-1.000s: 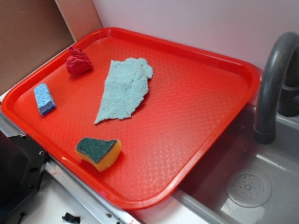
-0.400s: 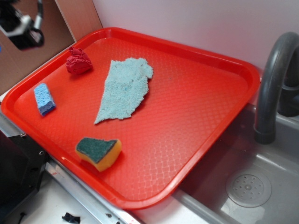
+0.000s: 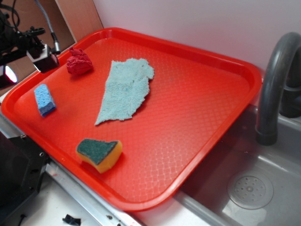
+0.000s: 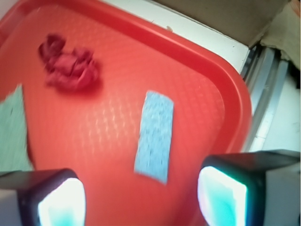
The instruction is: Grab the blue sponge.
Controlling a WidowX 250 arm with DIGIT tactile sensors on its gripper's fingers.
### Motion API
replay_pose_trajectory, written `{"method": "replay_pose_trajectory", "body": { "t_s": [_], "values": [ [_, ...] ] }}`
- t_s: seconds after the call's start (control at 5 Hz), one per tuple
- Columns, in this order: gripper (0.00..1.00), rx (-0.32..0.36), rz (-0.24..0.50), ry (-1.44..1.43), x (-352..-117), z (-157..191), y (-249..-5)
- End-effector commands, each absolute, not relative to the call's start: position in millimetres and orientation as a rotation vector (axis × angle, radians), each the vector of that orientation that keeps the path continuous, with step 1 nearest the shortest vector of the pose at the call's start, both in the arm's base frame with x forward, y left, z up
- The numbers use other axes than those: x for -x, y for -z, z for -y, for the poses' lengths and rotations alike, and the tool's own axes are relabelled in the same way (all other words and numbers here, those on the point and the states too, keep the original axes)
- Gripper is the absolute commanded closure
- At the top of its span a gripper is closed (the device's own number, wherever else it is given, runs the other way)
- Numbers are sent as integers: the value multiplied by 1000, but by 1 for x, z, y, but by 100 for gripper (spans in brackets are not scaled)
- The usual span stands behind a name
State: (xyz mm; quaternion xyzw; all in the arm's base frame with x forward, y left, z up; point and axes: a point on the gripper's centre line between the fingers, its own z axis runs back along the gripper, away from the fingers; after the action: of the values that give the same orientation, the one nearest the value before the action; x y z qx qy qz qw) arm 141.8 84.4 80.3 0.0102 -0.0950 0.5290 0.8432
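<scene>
Lying flat near the left edge of the red tray (image 3: 197, 75), the blue sponge (image 3: 44, 100) is untouched, below the gripper (image 4: 141, 200). In the wrist view the jaws stand open, one fingertip (image 4: 61, 205) on each side of the sponge's near end, apparently above it; height is hard to judge. A red crumpled cloth (image 3: 78, 61), pale blue-green cloth (image 3: 124, 88) and yellow sponge (image 3: 99, 153) also lie on the tray.
</scene>
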Motion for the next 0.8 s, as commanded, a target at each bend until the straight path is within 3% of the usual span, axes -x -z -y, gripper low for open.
{"method": "replay_pose_trajectory", "body": {
  "t_s": [0.0,0.2,0.4,0.6],
  "values": [
    [0,-4,219,-1096,-148,-109,-31],
    [0,-5,205,-1070,-149,-110,-19],
    [100,-10,212,-1070,-147,-106,-15],
    [100,-5,218,-1095,-146,-107,-17]
  ]
}}
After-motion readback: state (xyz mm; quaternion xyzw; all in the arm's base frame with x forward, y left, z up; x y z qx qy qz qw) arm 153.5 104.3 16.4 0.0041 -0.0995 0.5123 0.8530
